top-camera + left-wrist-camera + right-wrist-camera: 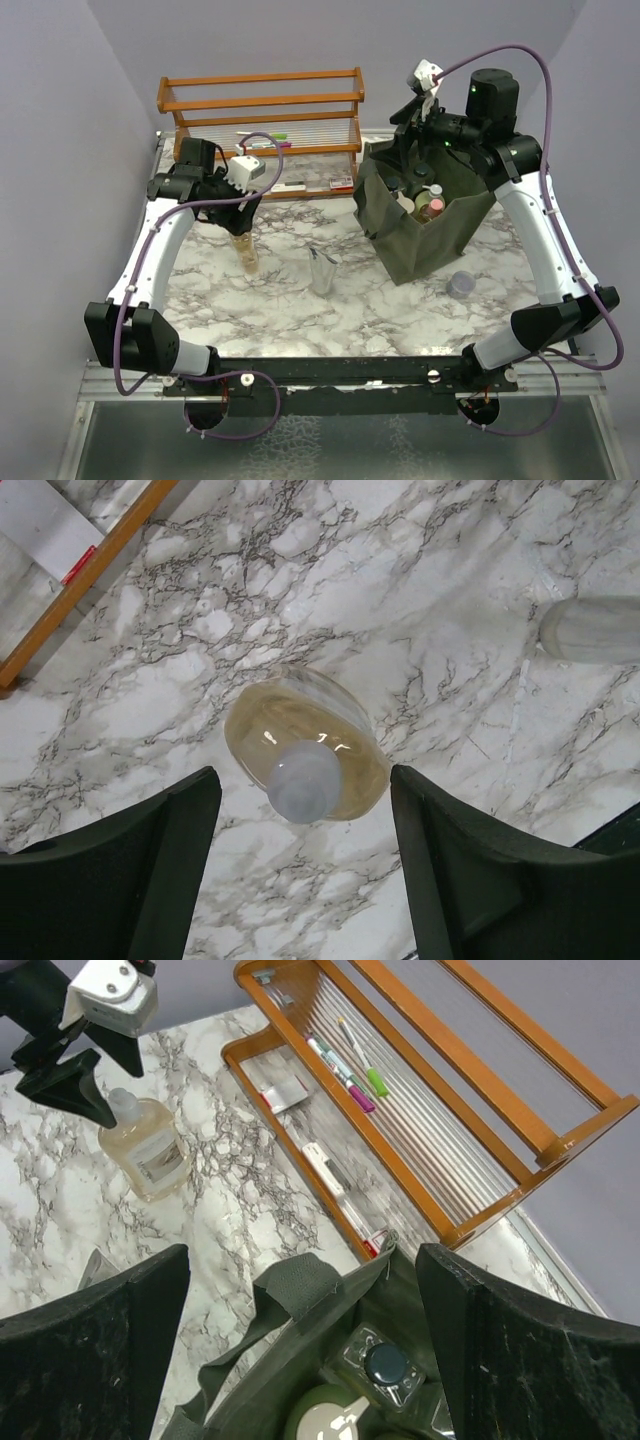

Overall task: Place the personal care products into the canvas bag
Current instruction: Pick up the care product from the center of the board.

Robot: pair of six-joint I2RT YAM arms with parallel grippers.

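A beige bottle point(246, 250) with a pale cap point(305, 780) stands upright on the marble at the left. My left gripper point(238, 212) hangs right over it, open, a finger point(130, 870) on each side and a gap to the bottle on both. A silver tube point(322, 270) stands mid-table, also at the right edge of the left wrist view point(590, 628). The olive canvas bag point(420, 235) stands at the right with several bottles inside, among them a black-capped one point(390, 1365) and a green one point(325, 1420). My right gripper point(302, 1260) is open and empty above the bag's rim.
An orange wooden rack point(260, 110) stands along the back wall with pens point(350, 1065) on its shelf. A small round lavender jar point(461, 284) sits on the table in front of the bag. A bag handle point(295, 1285) flops outward on the left side.
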